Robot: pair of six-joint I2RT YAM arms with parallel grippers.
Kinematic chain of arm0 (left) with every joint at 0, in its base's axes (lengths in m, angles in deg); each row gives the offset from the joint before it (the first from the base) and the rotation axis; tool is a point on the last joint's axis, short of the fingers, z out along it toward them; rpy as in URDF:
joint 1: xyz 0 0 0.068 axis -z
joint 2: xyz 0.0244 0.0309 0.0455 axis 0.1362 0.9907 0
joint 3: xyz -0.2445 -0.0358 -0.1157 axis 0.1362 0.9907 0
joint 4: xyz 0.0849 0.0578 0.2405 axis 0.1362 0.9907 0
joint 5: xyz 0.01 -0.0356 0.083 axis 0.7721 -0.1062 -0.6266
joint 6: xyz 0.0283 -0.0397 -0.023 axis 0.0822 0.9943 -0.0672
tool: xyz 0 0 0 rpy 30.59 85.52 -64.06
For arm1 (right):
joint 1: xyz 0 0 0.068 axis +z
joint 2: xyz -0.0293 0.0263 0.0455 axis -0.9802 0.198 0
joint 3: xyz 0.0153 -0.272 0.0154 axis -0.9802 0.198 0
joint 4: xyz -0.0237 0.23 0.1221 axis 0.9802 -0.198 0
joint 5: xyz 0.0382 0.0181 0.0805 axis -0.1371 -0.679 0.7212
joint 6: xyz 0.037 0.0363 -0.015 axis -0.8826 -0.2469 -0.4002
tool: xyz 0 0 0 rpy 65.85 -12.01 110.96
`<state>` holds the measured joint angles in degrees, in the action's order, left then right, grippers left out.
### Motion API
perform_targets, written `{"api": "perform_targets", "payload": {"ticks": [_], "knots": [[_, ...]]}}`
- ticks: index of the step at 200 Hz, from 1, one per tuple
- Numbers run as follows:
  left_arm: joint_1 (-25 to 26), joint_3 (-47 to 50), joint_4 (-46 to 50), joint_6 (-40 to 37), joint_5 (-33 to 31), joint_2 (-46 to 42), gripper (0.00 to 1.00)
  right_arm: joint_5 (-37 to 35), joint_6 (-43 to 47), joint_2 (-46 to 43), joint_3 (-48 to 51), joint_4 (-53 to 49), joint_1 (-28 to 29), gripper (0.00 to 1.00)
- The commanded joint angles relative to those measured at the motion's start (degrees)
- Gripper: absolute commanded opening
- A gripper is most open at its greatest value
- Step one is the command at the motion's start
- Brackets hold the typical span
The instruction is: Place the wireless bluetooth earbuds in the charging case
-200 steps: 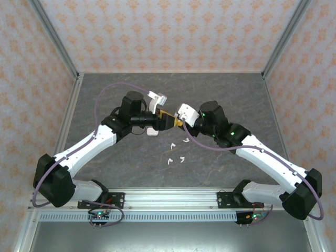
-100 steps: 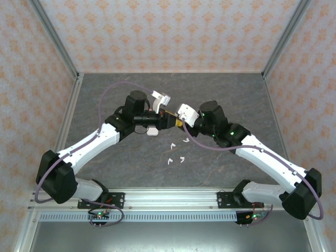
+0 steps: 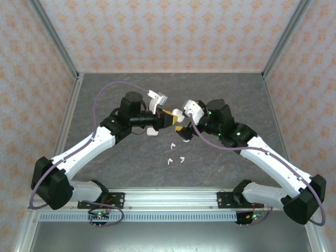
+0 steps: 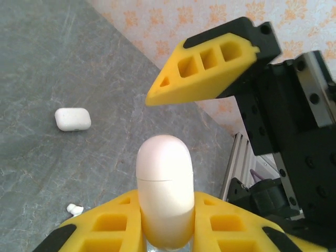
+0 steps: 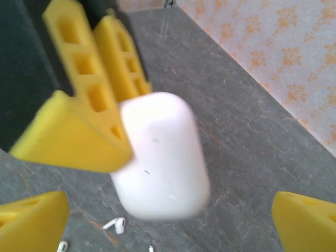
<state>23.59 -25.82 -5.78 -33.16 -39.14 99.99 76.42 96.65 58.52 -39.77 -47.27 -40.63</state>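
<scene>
Left gripper: clamped on the charging case, with a yellow finger pressed to each side of its lower half, as seen at the bottom centre of the left wrist view. The case stands upright between those fingers, its lid shut along a thin seam across the body; nothing can be seen inside it. In the top view the held case sits at the centre of the frame, raised off the table, where the two arms meet. Right gripper: jaws spread wide and holding nothing, one yellow finger at the lower left of the right wrist view and the other at the lower right, the held case between and beyond them. In the left wrist view one finger of the right gripper hangs just above the top of the case, apart from it. The wireless bluetooth earbuds lie loose on the table below centre in the top view, none in any case; two or three show at the bottom edge of the right wrist view. A second case, also shut, lies flat on the table just left of centre, under the left arm's wrist
</scene>
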Motion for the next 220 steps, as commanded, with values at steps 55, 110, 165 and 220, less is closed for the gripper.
{"api": "perform_targets", "payload": {"ticks": [55, 110, 165, 220], "knots": [[0.14, 6.64, -7.94, -8.47, -2.76, -7.05, 0.16, 24.1, -24.91, -6.16, 4.2, 13.48, -11.69, 0.99], [0.2, 7.83, -8.53, -10.84, -1.88, -9.67, 0.14, 25.4, -25.69, -0.33, 2.94, 13.56, -11.76, 0.95], [0.18, 7.8, -8.75, -10.79, -1.17, -9.53, 0.14, 22.97, -26.25, 2.5, 1.71, 13.98, -11.78, 0.93], [0.2, 7.66, -8.62, -11.34, -0.13, -9.57, 0.14, 20.41, -26.43, 4.83, -0.04, 13.04, -11.81, 0.94]]}}
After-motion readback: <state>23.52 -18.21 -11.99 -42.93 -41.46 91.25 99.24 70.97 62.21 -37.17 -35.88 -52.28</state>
